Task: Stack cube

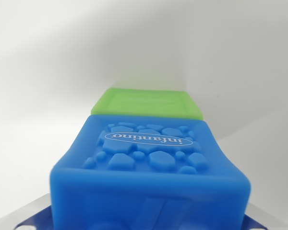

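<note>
A blue soft cube (pixel 151 158) with raised pebble shapes and an oval logo fills the lower half of the wrist view, very close to the camera. My gripper (pixel 149 219) holds it: metal fingers (pixel 31 214) show at both bottom corners, pressed against the cube's sides. A green cube (pixel 149 103) sits under the blue one, its side face showing above the blue cube's far edge. The green cube's top is hidden under the blue cube.
A plain white surface (pixel 48 96) surrounds both cubes. A soft shadow falls across the wrist view's right side and top.
</note>
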### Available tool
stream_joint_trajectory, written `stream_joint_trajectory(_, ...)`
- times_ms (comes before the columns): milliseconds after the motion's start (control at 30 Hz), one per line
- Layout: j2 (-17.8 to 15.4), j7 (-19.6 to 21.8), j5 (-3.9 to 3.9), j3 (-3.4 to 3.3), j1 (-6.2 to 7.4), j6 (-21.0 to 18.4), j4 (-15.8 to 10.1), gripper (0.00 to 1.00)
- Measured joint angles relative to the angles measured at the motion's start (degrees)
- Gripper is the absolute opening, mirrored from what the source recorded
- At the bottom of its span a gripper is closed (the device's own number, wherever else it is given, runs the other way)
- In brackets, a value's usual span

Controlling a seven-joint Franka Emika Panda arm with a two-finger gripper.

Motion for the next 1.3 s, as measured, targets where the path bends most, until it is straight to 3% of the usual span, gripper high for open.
stream_joint_trajectory(33,0.02,0.00,0.00,0.01,0.00,0.02,0.00,0.00)
stream_joint_trajectory(67,0.03,0.00,0.00,0.01,-0.01,0.03,0.01,1.00)
stream_joint_trajectory(1300,-0.06,0.00,0.00,0.02,-0.03,0.00,0.03,1.00)
